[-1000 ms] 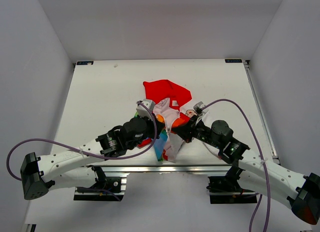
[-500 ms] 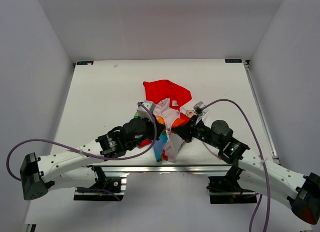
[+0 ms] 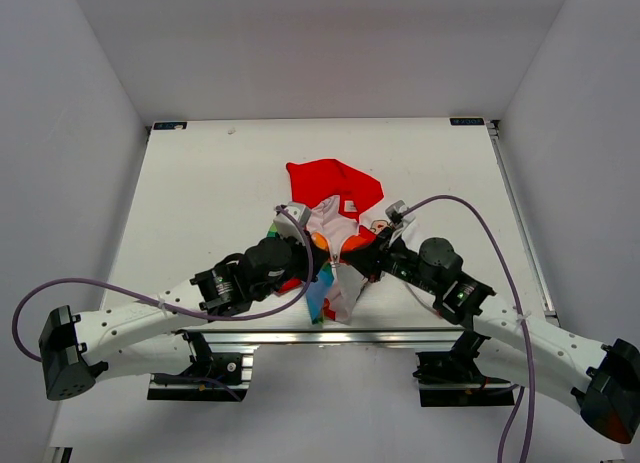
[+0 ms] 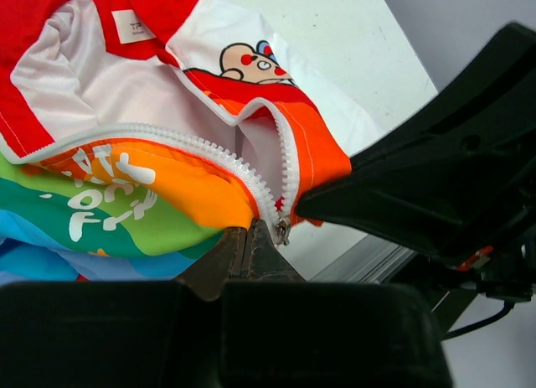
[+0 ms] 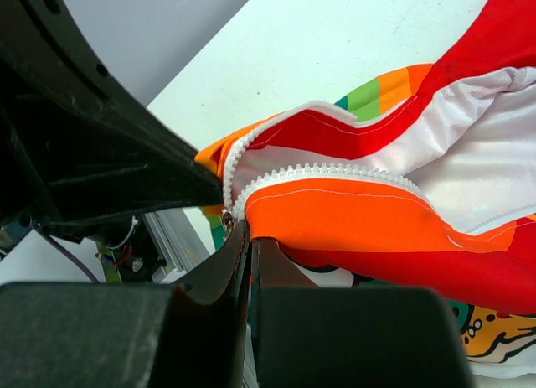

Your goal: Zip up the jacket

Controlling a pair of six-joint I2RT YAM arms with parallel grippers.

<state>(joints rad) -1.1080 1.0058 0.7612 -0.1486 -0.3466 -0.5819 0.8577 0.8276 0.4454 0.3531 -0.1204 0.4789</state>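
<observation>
The left gripper (image 4: 251, 237) is pinched tight on the jacket (image 4: 126, 195), gripping its orange edge right beside the small metal slider (image 4: 283, 230) at the foot of the white zipper (image 4: 209, 149). The right gripper (image 5: 249, 237) is clamped closed too, on the opposite orange edge, with its tips just under the teeth. The two grippers almost meet, tip to tip, and the zipper's two halves spread apart beyond the slider. The jacket sits bunched around the middle of the table (image 3: 200, 183), toward its near edge. Its red hood (image 3: 335, 188) lies flat on the far side, and the rainbow stripes hang down between the arms.
</observation>
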